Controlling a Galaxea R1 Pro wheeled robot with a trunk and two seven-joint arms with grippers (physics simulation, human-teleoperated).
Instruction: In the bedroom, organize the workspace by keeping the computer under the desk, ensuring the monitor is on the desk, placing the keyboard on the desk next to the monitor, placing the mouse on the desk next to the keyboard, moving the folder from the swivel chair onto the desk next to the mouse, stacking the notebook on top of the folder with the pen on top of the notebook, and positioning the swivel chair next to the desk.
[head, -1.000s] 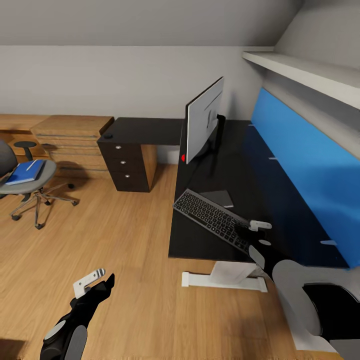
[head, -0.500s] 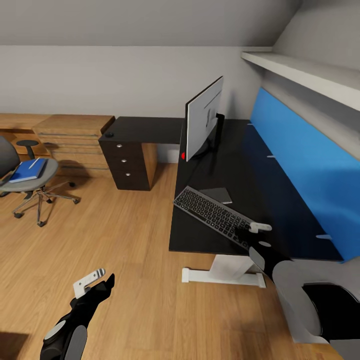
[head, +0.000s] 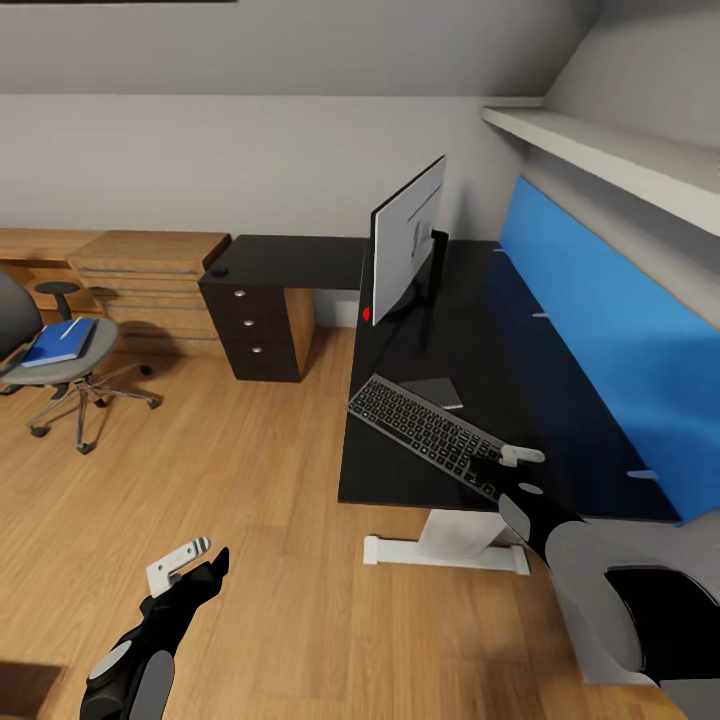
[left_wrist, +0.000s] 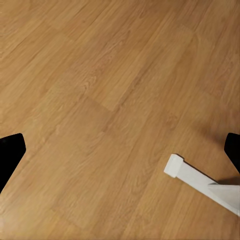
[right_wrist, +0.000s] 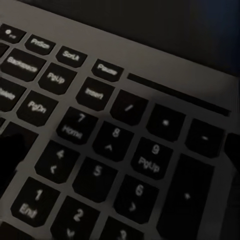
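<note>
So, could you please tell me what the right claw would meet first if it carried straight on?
Most likely the numeric keypad of the flat grey keyboard with black keys: the right claw points at it at close range.

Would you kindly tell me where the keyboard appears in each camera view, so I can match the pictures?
Head view: the keyboard lies slantwise on the desk, its near end under the right gripper.
Right wrist view: the keyboard's number pad, seen close up.
Left wrist view: not in it; wooden floor.
Shared landmark: the desk's white foot.
</note>
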